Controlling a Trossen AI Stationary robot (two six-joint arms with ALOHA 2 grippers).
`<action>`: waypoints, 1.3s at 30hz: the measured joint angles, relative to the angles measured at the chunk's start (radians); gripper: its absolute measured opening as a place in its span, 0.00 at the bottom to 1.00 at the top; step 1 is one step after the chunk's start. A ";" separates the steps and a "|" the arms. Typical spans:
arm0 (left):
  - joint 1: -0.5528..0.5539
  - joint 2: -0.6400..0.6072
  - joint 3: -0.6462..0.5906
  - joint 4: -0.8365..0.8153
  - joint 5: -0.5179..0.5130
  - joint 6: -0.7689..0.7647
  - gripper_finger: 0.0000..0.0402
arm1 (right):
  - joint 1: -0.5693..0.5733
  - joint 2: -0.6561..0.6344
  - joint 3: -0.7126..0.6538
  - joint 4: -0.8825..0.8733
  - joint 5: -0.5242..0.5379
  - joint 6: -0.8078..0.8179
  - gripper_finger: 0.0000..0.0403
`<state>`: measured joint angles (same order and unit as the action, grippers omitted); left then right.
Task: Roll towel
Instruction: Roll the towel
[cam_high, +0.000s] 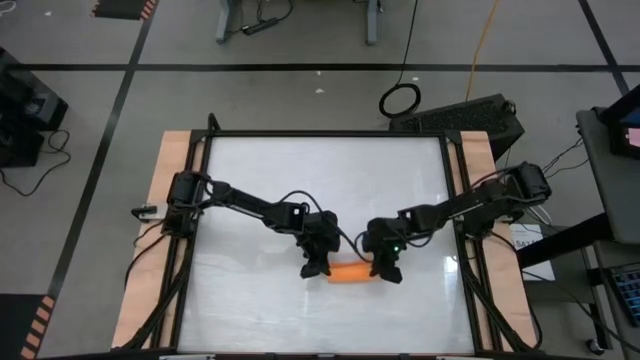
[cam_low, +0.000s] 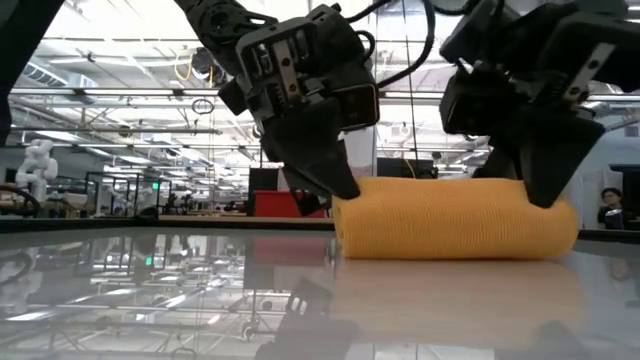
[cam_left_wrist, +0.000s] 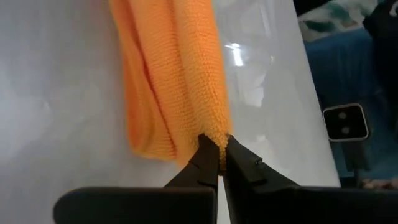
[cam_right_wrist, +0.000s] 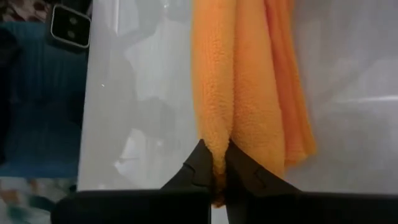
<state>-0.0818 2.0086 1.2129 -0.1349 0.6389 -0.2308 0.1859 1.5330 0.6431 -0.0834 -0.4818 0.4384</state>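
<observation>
- The left gripper (cam_high: 314, 268) is in the lower middle of the high view, at the left end of the towel (cam_high: 351, 273). In the left wrist view its two fingers are closed on a small fold at the end of the cloth, so it grips the towel.
- The towel is bright orange and lies on the white table (cam_high: 250, 200) as a short, thick bundle between the two grippers. In the low view it looks like a low cylinder resting flat on the glossy surface, filling the middle right of the frame. In the wrist views several layers lie side by side, but I cannot tell how tight the roll is.
- The right gripper (cam_high: 387, 270) is just right of the centre in the high view, at the other end of the towel. The right wrist view shows its fingers closed on a fold of the orange cloth.
- Step in hand, as I judge it: the towel is already mostly rolled, and both arms pinch its ends for a last turn or a tidy-up.
- The next move probably needs both grippers to move together at the same speed; otherwise the roll may twist or open at one end.
</observation>
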 joint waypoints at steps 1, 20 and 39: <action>0.005 0.000 0.000 -0.001 0.000 -0.019 0.02 | -0.012 0.000 0.000 -0.002 -0.012 0.012 0.01; 0.048 0.000 -0.003 -0.009 -0.152 -0.139 0.07 | -0.147 0.057 0.000 -0.065 -0.080 0.055 0.03; 0.044 0.000 -0.001 -0.099 -0.320 -0.130 0.49 | -0.147 0.067 -0.001 -0.050 -0.027 0.068 0.23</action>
<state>-0.0374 2.0087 1.2121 -0.2337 0.3185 -0.3611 0.0391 1.5995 0.6425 -0.1330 -0.5086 0.5061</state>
